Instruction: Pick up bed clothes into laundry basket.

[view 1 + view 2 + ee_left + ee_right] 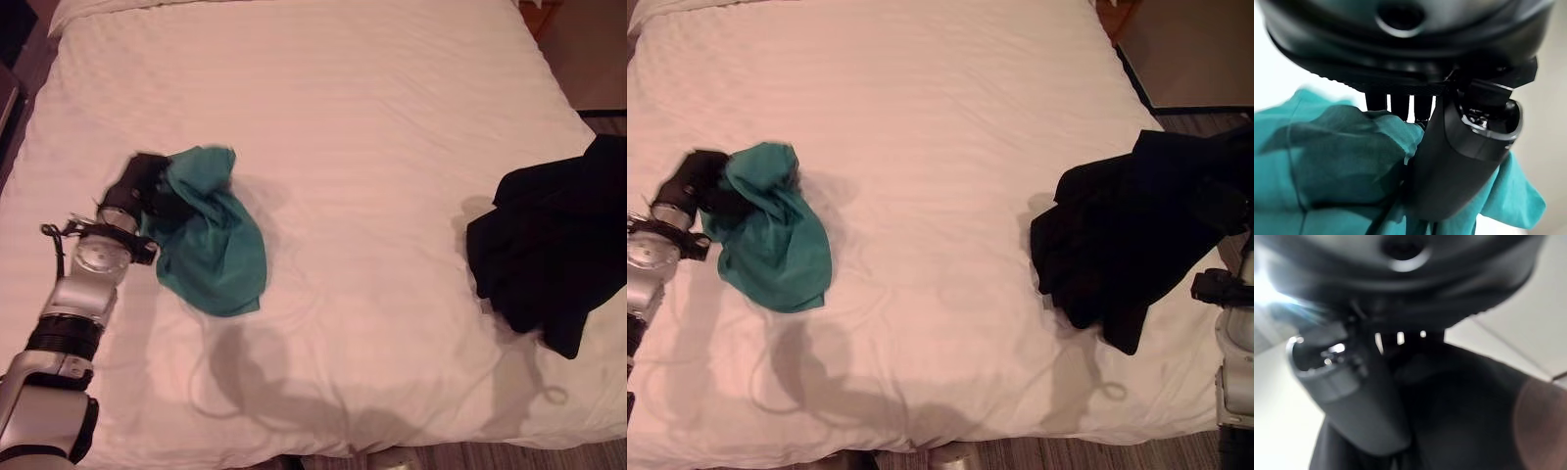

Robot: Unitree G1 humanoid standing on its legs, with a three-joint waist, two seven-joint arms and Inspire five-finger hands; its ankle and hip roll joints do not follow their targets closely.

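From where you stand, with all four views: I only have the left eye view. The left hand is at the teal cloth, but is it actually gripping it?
Observer: Yes. In the left wrist view the left hand has its thumb and fingers closed on the teal cloth.
Reviewer: The black clothes run off my frame at the right. What's there?
Observer: In the right eye view the black clothes reach the bed's right edge, where the right arm comes up to them.
Reviewer: Is the right hand holding them?
Observer: In the right wrist view the right hand has its thumb pressed into the black fabric, apparently gripping it.
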